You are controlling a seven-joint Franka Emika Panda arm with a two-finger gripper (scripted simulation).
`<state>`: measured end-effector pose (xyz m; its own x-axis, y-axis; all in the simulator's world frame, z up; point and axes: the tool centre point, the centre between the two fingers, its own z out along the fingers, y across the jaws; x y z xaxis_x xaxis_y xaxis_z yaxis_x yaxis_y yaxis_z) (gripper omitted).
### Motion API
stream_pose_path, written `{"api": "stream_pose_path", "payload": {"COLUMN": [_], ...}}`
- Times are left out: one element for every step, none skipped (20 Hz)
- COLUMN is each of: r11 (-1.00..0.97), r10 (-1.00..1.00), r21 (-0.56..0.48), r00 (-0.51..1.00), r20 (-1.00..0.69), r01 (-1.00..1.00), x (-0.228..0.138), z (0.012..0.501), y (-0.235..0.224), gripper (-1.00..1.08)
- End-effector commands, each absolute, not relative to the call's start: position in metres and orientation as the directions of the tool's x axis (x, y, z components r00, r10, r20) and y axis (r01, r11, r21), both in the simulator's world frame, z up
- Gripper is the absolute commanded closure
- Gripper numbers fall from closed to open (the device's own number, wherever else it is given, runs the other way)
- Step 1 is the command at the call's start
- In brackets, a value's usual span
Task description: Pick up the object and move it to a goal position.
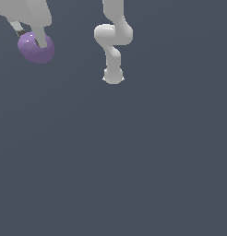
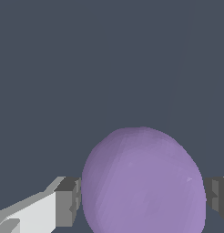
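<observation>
- One ball (image 1: pixel 36 48), light purple and plain, sits directly between the jaws, a finger pad (image 2: pixel 68 201) pressed on either side; the jaws are closed on it.
- It hangs in the gripper (image 1: pixel 33 40) near the exterior view's upper left corner; no counter edge is distinguishable.
- No goal marker shows, so I cannot tell which way to carry it.
- Being round, it has no long axis.

There was 1 purple ball (image 1: pixel 36 48), 1 gripper (image 1: pixel 32 42) w/ 2 fingers (image 2: pixel 68 201). 1 white arm (image 1: pixel 113 41) farther back, prob. the same robot's.
</observation>
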<state>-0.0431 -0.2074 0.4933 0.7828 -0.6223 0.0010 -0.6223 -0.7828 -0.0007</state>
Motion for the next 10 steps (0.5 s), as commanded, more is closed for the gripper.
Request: {"api": "stream_pose_path", "payload": {"r11": [-0.783, -0.783, -0.783, -0.783, -0.783, -0.783, -0.783, -0.783, -0.783, -0.783], "r10": [-0.622, -0.622, -0.622, -0.622, -0.622, -0.622, -0.622, -0.622, -0.622, -0.622], "r21": [0.0, 0.0, 0.0, 0.0, 0.0, 0.0, 0.0, 0.0, 0.0, 0.0], "r00": [0.783, 0.783, 0.783, 0.783, 0.783, 0.783, 0.783, 0.783, 0.783, 0.783], "r20": [0.001, 0.001, 0.001, 0.001, 0.0, 0.0, 0.0, 0.0, 0.0, 0.0], "r01": [-0.622, -0.622, -0.622, -0.622, -0.622, -0.622, -0.622, -0.622, -0.622, -0.622], "x": [-0.0425, -0.0424, -0.0423, -0.0422, -0.0419, -0.0419, -0.0419, -0.0419, -0.0419, -0.0417], "z": [0.4982, 0.4995, 0.5005, 0.5013, 0.5016, 0.502, 0.5021, 0.5013, 0.5014, 0.5018], "y": [-0.2109, -0.2118, -0.2126, -0.2132, -0.2136, -0.2139, -0.2139, -0.2134, -0.2134, -0.2135], "gripper": [1.08, 1.08, 1.08, 1.08, 1.08, 1.08, 1.08, 1.08, 1.08, 1.08]}}
